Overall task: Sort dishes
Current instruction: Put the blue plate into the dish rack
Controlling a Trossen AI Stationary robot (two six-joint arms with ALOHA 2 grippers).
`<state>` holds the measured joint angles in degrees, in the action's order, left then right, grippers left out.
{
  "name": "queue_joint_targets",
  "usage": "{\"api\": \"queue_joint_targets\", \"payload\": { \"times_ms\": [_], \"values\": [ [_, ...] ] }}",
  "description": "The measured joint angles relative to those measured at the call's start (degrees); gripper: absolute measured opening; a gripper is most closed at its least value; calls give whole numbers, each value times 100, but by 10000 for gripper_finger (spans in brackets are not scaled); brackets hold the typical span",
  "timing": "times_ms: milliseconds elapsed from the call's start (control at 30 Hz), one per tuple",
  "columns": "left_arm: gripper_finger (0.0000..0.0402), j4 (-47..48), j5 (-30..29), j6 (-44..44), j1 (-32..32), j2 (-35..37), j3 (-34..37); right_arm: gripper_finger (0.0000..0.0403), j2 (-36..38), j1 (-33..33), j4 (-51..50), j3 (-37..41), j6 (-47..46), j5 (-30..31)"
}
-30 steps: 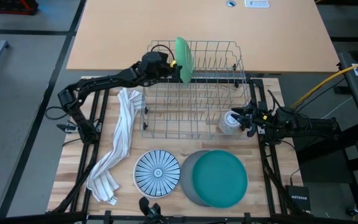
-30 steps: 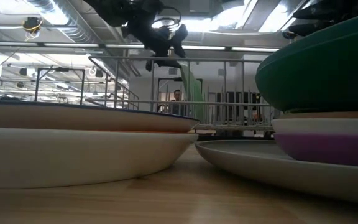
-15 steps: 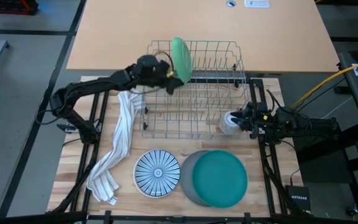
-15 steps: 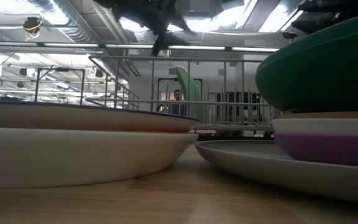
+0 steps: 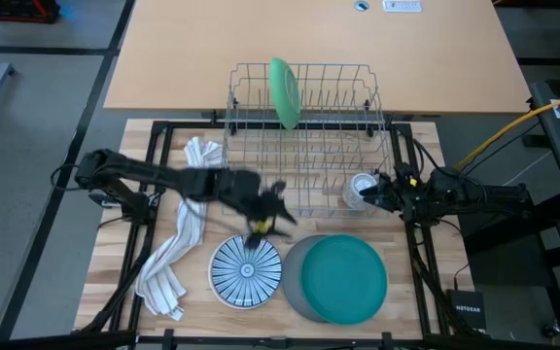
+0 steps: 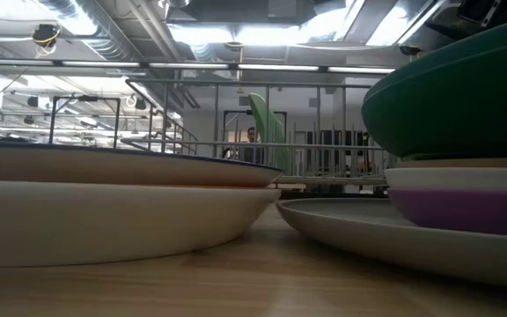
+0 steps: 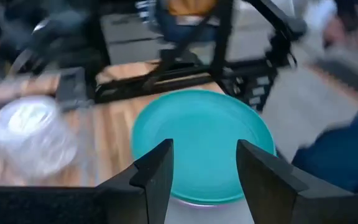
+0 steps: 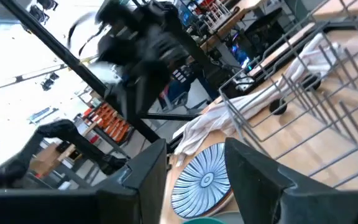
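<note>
Dishes lie in two places around the wire rack (image 5: 304, 136): a light green plate (image 5: 283, 91) stands on edge in the rack's far row, while a blue-and-white striped plate (image 5: 246, 271) and a teal plate (image 5: 343, 279) rest flat on the counter (image 5: 115, 262) in front of the rack, the teal one topping a stack over a grey plate (image 5: 292, 275).

Left claw (image 5: 261, 219) has its fingers (image 7: 157, 177) spread apart with nothing between them; it hangs just in front of the rack, above the far edge of the striped plate, touching neither. Its arm reaches high above the counter from the rack's left side, passing over the white towel (image 5: 185, 228). In the left wrist view the teal plate lies straight ahead of the claw (the purple rim of a dish under it just shows).

Right claw (image 5: 375, 194) sits at the rack's right front corner, fingers (image 8: 253, 165) spread, just beside the small clear glass cup (image 5: 361, 191); whether it touches the cup I cannot tell. Its arm stretches in level from the rack's right.
</note>
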<state>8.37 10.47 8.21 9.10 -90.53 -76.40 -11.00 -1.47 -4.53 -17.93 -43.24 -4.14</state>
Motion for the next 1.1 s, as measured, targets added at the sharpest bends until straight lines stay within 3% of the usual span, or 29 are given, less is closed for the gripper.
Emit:
{"api": "queue_joint_targets", "payload": {
  "times_ms": [167, 267, 667, 1100],
  "values": [
    [164, -118, -1222, 1702, 826, -307, -2, 166, 0, -1, 14, 0, -417, 120],
    [164, -202, -1565, 2083, 975, -628, -2, 166, 0, 1, 10, 0, -655, 340],
    [164, -154, -1157, 2010, 975, -1597, -122, 166, 0, 0, 10, 0, -792, 564],
    [164, -122, -896, 3118, 1004, -2386, -708, 166, 0, 1, 8, 0, -794, 566]
  ]
}}
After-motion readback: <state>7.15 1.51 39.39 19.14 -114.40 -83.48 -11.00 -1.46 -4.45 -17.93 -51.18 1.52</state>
